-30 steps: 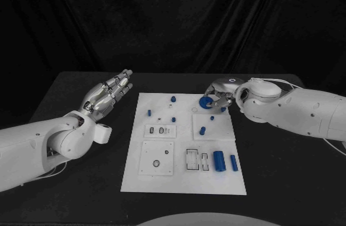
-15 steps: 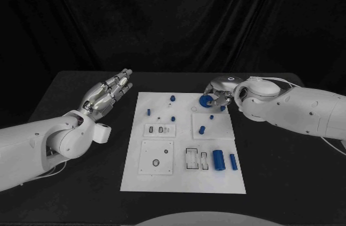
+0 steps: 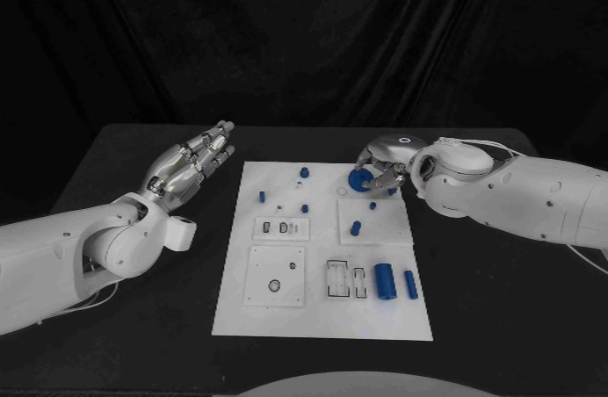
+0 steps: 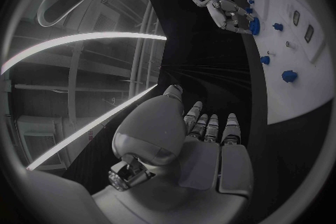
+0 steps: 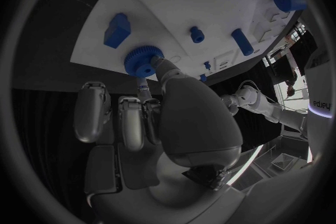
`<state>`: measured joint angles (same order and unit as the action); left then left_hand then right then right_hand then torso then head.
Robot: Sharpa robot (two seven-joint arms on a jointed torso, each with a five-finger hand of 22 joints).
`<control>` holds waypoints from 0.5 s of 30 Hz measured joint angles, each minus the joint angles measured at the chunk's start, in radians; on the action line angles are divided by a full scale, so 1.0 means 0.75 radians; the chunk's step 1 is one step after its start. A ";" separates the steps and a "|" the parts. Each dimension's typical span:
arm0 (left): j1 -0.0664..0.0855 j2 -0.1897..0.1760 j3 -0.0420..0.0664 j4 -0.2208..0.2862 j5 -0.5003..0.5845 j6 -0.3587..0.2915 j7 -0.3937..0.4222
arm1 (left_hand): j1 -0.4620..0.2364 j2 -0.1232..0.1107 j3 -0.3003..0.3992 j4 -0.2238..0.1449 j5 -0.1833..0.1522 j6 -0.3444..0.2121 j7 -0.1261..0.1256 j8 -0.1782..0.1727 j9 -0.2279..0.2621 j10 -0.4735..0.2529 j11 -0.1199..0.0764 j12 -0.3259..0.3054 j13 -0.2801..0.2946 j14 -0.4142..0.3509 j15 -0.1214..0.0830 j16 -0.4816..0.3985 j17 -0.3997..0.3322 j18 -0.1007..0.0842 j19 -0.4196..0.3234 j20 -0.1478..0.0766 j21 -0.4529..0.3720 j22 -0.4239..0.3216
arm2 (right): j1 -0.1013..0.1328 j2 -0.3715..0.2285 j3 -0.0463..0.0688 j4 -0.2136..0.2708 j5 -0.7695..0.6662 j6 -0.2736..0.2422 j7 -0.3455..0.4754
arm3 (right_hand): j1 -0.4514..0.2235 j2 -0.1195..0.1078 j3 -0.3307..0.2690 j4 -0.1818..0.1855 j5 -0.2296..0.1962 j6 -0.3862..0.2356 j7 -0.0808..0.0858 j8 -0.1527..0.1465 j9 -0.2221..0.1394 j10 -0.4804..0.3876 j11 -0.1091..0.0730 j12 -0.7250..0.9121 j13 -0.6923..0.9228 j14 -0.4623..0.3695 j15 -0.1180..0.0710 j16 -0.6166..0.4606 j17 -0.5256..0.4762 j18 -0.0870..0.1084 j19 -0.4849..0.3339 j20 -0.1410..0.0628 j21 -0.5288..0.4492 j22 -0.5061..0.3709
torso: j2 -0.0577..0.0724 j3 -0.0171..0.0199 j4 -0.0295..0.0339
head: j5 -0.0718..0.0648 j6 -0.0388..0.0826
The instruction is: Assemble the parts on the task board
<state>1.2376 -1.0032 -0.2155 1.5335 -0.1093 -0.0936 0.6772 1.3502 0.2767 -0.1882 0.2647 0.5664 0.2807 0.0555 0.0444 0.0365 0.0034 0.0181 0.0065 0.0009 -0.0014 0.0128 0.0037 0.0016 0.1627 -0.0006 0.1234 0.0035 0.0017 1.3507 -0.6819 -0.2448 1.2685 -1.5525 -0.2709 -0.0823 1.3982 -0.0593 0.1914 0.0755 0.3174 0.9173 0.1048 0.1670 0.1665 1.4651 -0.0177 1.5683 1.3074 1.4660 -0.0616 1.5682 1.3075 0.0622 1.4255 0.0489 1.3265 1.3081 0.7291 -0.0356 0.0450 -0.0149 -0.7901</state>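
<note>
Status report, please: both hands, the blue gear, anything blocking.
Right robot hand pinching blue gear at task board far edge. Left robot hand open, off board. Nothing blocking.

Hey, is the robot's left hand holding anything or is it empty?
Empty. The left hand hangs beside the task board with its fingers straight and apart, nothing between them in the head or left wrist view.

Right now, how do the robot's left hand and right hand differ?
The left hand hovers beside the task board, over the black table; the right hand is at the board's far edge. The left hand holds nothing, fingers straight; the right hand's fingers grip a blue gear. Both are silver hands on white arms.
</note>
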 measured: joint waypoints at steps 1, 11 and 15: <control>0.000 0.000 0.000 0.000 0.000 0.000 0.000 | 0.000 0.000 0.004 -0.004 0.000 0.000 0.000 0.000 0.000 0.000 0.000 0.000 0.000 0.001 0.001 0.000 0.000 0.000 0.000 0.000 0.000 0.000 | 0.002 0.000 -0.001 0.008 0.000 -0.002 0.001 | -0.012 -0.008 0.000 0.000 0.000 0.000 0.000 0.029 0.000 0.000 0.000 0.000 0.000 0.000 0.000 0.000 0.000 0.000 0.003 -0.003 0.003 0.000 | 0.000 0.0000 0.0001 | 0.000 0.000; 0.000 0.006 0.000 -0.003 0.000 0.006 0.000 | 0.000 0.000 0.007 -0.007 0.005 0.000 0.000 0.000 0.000 -0.005 0.005 0.000 0.000 0.004 0.005 0.000 -0.001 0.000 0.004 0.006 0.000 0.000 | 0.046 0.053 -0.001 0.072 -0.001 -0.030 0.015 | -0.034 -0.004 -0.014 0.015 -0.006 -0.006 -0.006 0.087 0.000 0.000 0.000 0.000 0.000 0.000 0.000 0.000 0.000 0.000 0.013 -0.003 0.016 0.000 | 0.000 -0.0026 -0.0008 | 0.001 -0.007; 0.000 0.016 0.000 -0.007 0.000 0.008 0.000 | 0.000 0.000 0.007 -0.007 0.005 0.000 0.000 0.000 0.000 -0.005 0.005 0.000 0.000 0.000 0.010 0.000 -0.001 0.000 0.000 0.010 0.000 0.000 | 0.048 0.098 -0.002 0.071 -0.002 -0.032 0.022 | -0.036 -0.003 -0.011 0.019 0.010 -0.010 -0.010 0.088 0.000 0.000 0.000 0.000 0.000 0.000 0.000 0.000 0.000 0.000 0.017 0.001 0.016 0.000 | 0.000 -0.0033 -0.0001 | -0.004 -0.005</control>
<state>1.2376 -0.9916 -0.2155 1.5282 -0.1095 -0.0873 0.6772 1.3502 0.2767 -0.1828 0.2592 0.5703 0.2806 0.0556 0.0444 0.0363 -0.0003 0.0216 0.0065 0.0012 -0.0015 0.0200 0.0037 0.0009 0.1625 -0.0008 0.1306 0.0035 0.0017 1.3864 -0.6083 -0.2461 1.3221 -1.5537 -0.2951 -0.0661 1.3713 -0.0614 0.1835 0.0898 0.3246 0.9097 0.0972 0.2333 0.1665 1.4651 -0.0177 1.5683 1.3073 1.4660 -0.0616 1.5682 1.3075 0.0621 1.4384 0.0500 1.3388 1.3079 0.7292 -0.0381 0.0449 -0.0182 -0.7935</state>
